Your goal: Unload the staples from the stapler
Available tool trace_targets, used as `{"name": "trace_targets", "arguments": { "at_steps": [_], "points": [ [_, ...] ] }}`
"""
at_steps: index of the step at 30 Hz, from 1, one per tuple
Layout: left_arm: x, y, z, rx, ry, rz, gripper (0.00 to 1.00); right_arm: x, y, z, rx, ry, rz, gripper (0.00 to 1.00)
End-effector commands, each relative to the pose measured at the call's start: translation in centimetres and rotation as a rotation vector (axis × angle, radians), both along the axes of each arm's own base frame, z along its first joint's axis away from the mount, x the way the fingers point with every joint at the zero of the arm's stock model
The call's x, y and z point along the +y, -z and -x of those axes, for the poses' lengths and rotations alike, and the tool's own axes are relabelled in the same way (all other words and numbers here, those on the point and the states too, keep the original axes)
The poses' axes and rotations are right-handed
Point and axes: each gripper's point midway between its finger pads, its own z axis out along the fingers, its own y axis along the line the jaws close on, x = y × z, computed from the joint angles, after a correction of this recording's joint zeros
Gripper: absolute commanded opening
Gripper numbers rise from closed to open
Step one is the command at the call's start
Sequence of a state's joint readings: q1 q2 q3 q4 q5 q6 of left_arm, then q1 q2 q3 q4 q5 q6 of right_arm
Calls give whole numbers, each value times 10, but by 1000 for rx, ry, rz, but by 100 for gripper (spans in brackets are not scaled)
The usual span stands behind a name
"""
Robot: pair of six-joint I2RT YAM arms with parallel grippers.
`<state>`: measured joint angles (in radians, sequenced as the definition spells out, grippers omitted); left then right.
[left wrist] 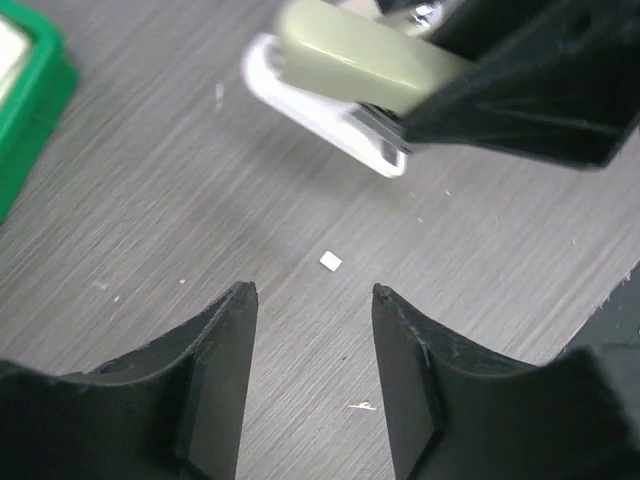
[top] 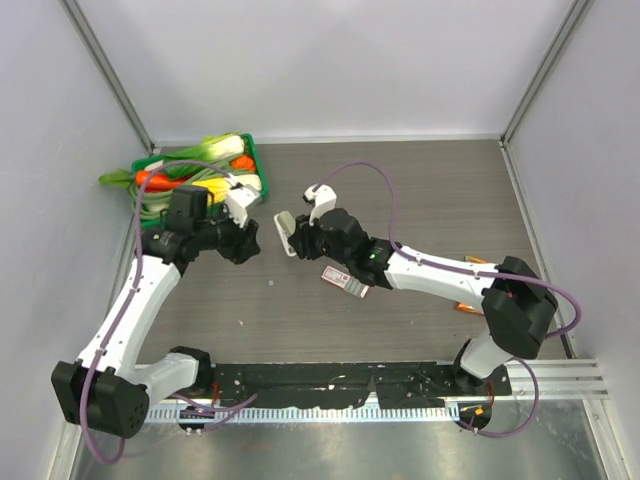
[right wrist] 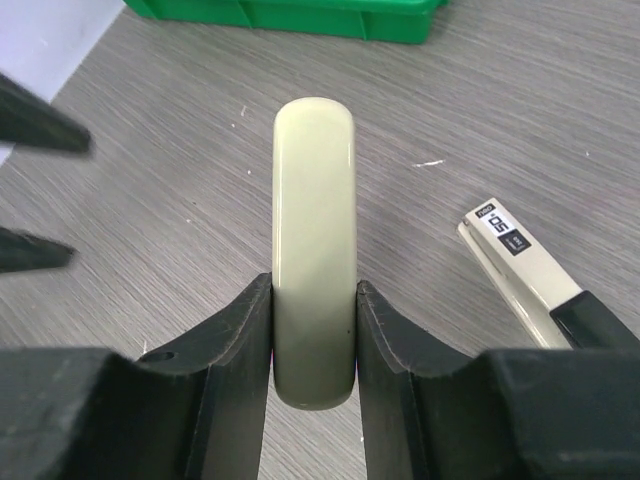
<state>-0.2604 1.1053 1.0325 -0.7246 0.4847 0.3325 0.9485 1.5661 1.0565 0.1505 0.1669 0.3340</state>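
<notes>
Underneath, a dark grey wood-grain bench (top: pixel 280 320) carries everything, with a green plastic crate (right wrist: pixel 330 18) of vegetables at its far left corner. Both arms reach toward the middle.

The right gripper (right wrist: pixel 315 285) has its jaws pressed tight on the sides of a rounded, glossy beige plastic stapler-shaped body with a white base (right wrist: pixel 313 220), whose nose points away from the wrist. The slim pale silver-grey stapler with a black rear end (right wrist: pixel 520 272) sits outside those jaws, just beside the right-hand finger and angled away. Its black end runs behind that finger, and a small black label reading 50 marks its squared nose.

The left gripper (left wrist: pixel 312 292) faces the beige body from the other side, its jaws spread wide around nothing, over bare bench.

A small pink-and-white printed box (top: pixel 345 280) lies beside the right wrist. One thin pale sliver (right wrist: pixel 430 162) lies on the bench beyond the slim stapler, too small to tell whether it is staples.
</notes>
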Motion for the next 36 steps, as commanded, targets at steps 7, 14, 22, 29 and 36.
{"name": "trace_targets", "arguments": {
  "at_steps": [7, 14, 22, 29, 36],
  "points": [
    [62, -48, -46, -105, -462, 69, 74, 65, 14, 20, -3, -122, 81, 1],
    [85, -52, -57, -84, -608, 33, 87, 109, 48, 44, 25, -190, 168, 1],
    [93, -50, -62, -86, -658, 12, 88, 130, 93, 56, 84, -200, 278, 1],
    [100, -39, -65, -69, -688, -23, 89, 141, 128, 58, 153, -209, 329, 32],
    [99, -29, -67, -48, -683, -33, 90, 142, 98, 55, 112, -213, 297, 65]
  ]
}}
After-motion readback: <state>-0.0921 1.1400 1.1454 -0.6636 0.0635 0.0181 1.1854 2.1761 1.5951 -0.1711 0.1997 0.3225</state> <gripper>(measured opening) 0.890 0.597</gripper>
